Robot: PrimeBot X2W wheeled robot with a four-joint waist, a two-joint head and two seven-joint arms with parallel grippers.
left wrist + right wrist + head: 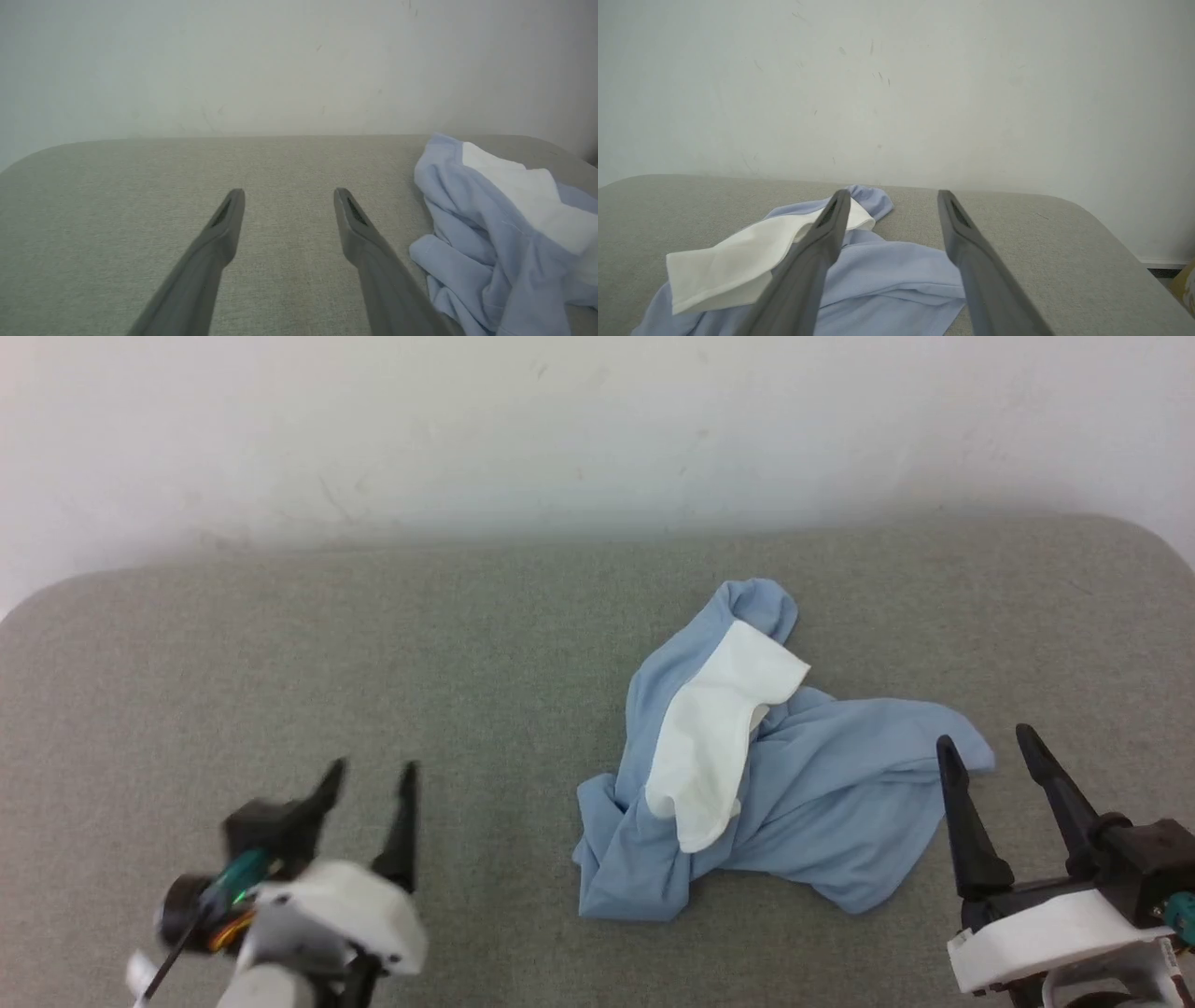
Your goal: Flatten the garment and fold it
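Observation:
The garment point(822, 803) lies crumpled in a heap on the grey table point(373, 653), right of centre; it is light blue with a white part point(719, 737) folded over its top. My left gripper point(372, 775) hovers open at the lower left, well clear of the cloth, which shows at the right edge of the left wrist view as the garment point(476, 242). My right gripper point(991, 739) stands open at the lower right, its left finger over the garment's right corner. In the right wrist view the garment point(896, 275) lies below and left of the open right gripper point(893, 193).
A white wall point(597, 420) runs along the table's far edge. The table's corners are rounded, and its right edge point(1125, 252) drops to the floor close to my right gripper. Bare grey tabletop point(140, 177) spreads left of the garment.

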